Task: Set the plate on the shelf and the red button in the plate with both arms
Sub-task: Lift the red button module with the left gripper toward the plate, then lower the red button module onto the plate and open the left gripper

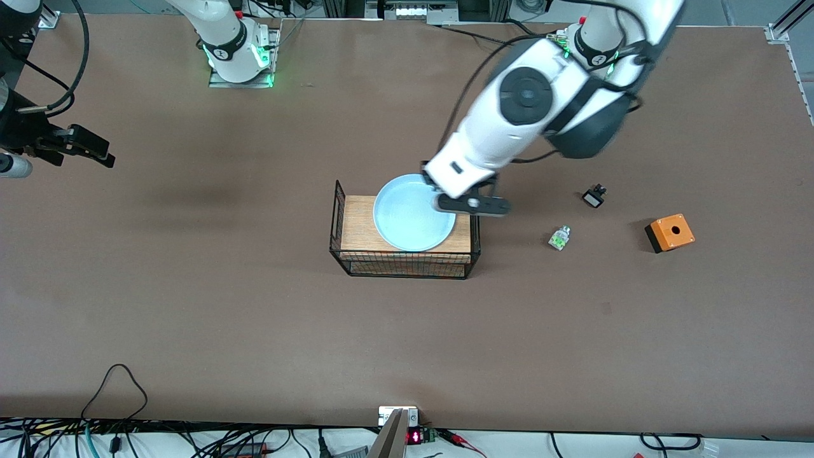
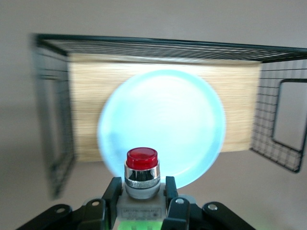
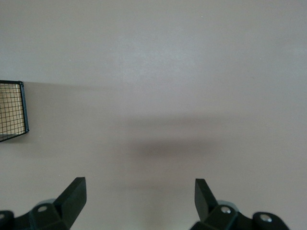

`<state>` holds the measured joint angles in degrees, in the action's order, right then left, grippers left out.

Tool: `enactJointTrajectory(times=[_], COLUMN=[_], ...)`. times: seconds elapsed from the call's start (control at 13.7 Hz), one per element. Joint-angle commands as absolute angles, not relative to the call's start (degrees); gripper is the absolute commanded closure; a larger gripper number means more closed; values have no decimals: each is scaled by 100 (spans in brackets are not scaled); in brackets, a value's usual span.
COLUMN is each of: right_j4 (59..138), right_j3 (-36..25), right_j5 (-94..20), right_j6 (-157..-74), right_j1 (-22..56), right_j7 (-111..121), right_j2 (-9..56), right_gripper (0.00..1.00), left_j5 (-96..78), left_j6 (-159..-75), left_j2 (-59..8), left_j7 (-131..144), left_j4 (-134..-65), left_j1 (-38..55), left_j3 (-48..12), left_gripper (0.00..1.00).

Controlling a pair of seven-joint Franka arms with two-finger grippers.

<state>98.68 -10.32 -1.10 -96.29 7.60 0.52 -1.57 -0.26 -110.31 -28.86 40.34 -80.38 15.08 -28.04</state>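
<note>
The pale blue plate (image 1: pixel 412 215) lies on the wooden top of a black wire rack (image 1: pixel 356 229) in the middle of the table. My left gripper (image 1: pixel 474 205) hangs over the rack's end toward the left arm, beside the plate's rim. In the left wrist view it (image 2: pixel 142 189) is shut on the red button (image 2: pixel 142 165), whose white body sits between the fingers (image 2: pixel 111 190) and whose red cap points at the plate (image 2: pixel 168 115). My right gripper (image 1: pixel 95 147) waits in the air toward the right arm's end of the table, open (image 3: pixel 140 189) and with nothing in it, over bare table.
Toward the left arm's end lie a white-green piece (image 1: pixel 559 238), a small black part (image 1: pixel 594 195) and an orange box with a black base (image 1: pixel 669 233). A corner of the wire rack (image 3: pixel 12 110) shows in the right wrist view. Cables run along the table's near edge.
</note>
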Motion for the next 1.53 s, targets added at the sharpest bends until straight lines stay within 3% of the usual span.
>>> enactJointTrajectory(times=[0.0, 0.22, 0.36, 0.44, 0.58, 1.09, 1.46], right_j4=[9835, 9800, 9800, 9800, 9800, 9800, 9800], right_j3=[-1020, -1020, -1020, -1020, -1020, -1011, -1011], right_j5=[-44, -35, -35, -35, -35, -35, -35], right_j6=[-9624, -9642, -9633, -9633, -9598, -9562, -9562], right_j1=[773, 773, 773, 773, 773, 782, 791], right_j7=[114, 114, 114, 114, 114, 114, 114], right_j2=[-193, -185, -193, -193, -193, -202, -202], right_gripper=[0, 0, 0, 0, 0, 0, 0], left_j5=[787, 1256, 1274, 1266, 1283, 1275, 1275], left_j6=[-11232, -11582, -11768, -11777, -11769, -11576, -10093], left_j2=[-3462, -3726, -3840, -3884, -3903, -3614, -2718], left_j7=[4603, 4860, 4860, 4852, 4773, 4808, 4712], left_j4=[-7664, -7655, -7655, -7655, -7655, -7655, -7629], left_j1=[1871, 2021, 2013, 1987, 1951, 1837, 1145], left_j3=[-2751, -2751, -2751, -2742, -2742, -2742, -2794], left_gripper=[82, 80, 71, 58, 0, 0, 0])
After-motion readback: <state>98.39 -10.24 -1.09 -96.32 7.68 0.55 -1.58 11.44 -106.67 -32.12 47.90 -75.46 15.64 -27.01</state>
